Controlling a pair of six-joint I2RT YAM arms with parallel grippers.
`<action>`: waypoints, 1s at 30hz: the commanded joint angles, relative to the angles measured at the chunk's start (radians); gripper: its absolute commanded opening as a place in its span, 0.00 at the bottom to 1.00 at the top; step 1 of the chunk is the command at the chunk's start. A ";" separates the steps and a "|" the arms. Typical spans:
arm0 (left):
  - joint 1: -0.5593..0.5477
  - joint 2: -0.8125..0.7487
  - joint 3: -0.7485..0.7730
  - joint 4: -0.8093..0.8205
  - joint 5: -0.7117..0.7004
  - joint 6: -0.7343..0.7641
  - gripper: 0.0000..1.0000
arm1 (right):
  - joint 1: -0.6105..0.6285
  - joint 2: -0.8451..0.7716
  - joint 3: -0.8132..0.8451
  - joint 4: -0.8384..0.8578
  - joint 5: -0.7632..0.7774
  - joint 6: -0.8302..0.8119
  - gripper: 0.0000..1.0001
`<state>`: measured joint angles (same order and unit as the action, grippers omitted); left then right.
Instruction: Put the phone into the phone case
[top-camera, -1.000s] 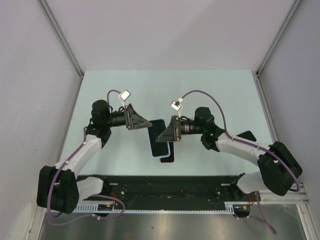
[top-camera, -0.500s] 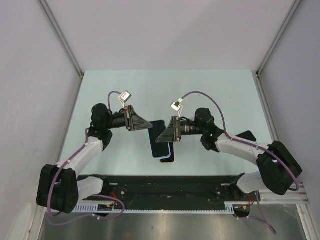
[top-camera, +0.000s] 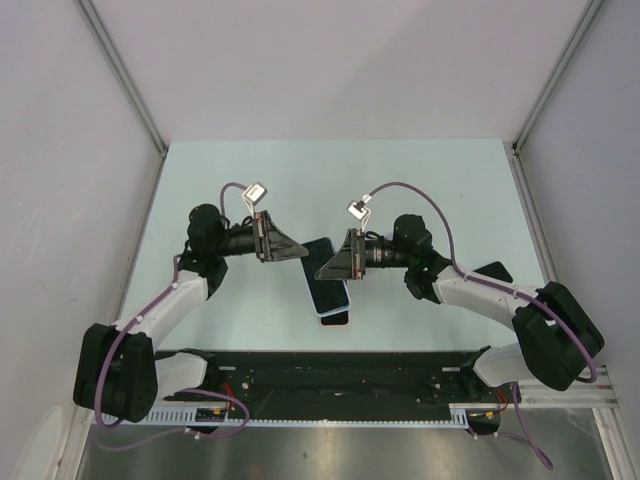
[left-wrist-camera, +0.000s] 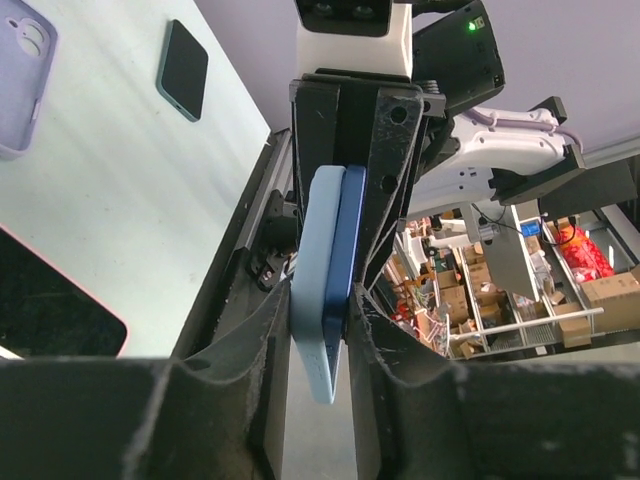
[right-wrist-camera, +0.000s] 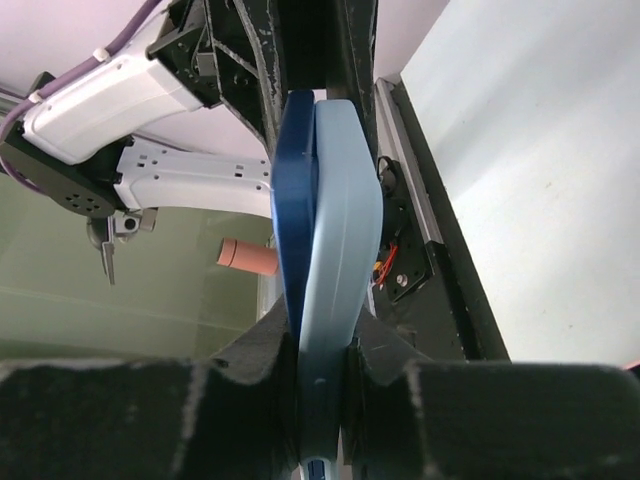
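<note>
Phone, dark blue, flush against pale case. My left gripper and right gripper clamp both, far from tabletop edges.

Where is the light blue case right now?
The case is mid-table in the top view, against the phone, both pinched between the left gripper and right gripper, above a pink-edged phone.
</note>
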<state>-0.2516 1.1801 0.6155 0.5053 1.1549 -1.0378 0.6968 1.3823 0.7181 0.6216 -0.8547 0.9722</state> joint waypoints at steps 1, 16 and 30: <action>-0.009 -0.008 0.029 -0.048 0.011 0.006 0.34 | -0.006 -0.040 0.032 0.105 -0.015 -0.049 0.10; -0.026 -0.062 0.003 -0.022 0.126 -0.033 0.52 | 0.009 0.060 0.032 0.342 -0.349 0.042 0.12; -0.054 -0.053 -0.025 0.131 0.154 -0.226 0.51 | 0.036 0.084 0.032 0.302 -0.379 0.000 0.13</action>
<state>-0.3012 1.1393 0.6121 0.5190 1.2869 -1.1461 0.7204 1.4681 0.7181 0.8646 -1.1881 0.9943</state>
